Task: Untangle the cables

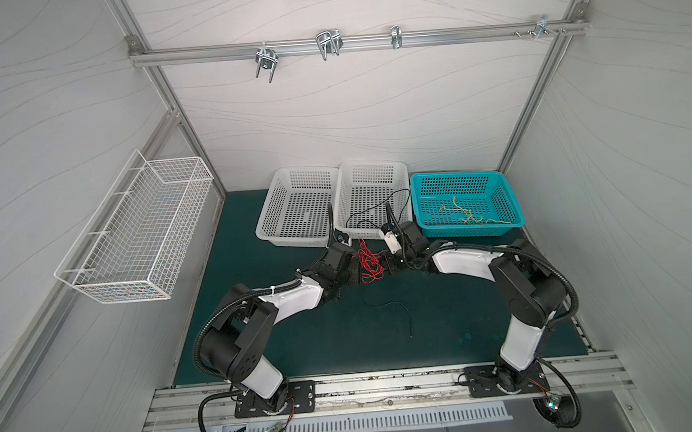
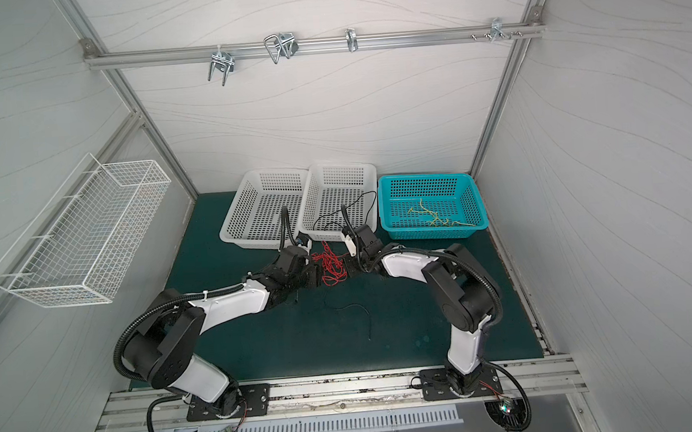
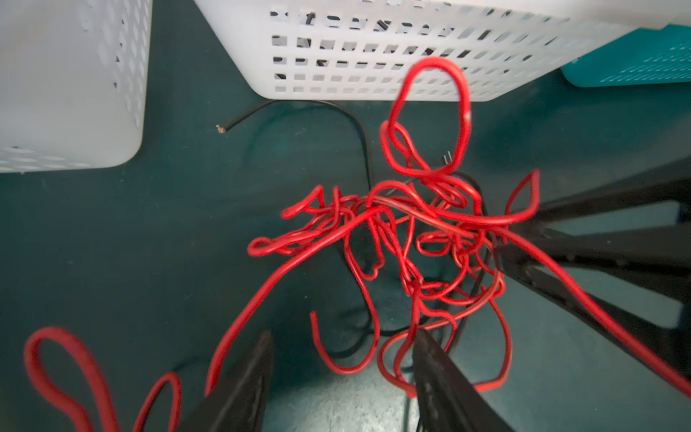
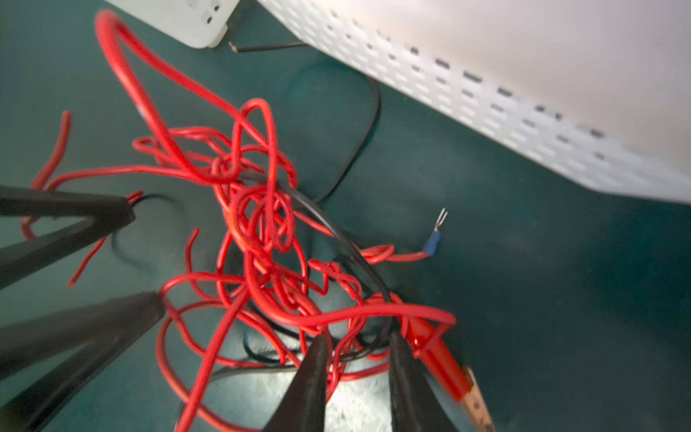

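Cables [image 3: 407, 239] sit knotted on the mat [image 1: 447, 322] between your left gripper [image 3: 342, 359] and right gripper [image 4: 357, 359], both parted, holding nothing; light, springy wire, so pinch a loose outer loop

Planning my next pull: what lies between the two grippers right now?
The red cable tangle fills the gap between the left gripper and right gripper in both top views; wrist views show black cable threaded through it.
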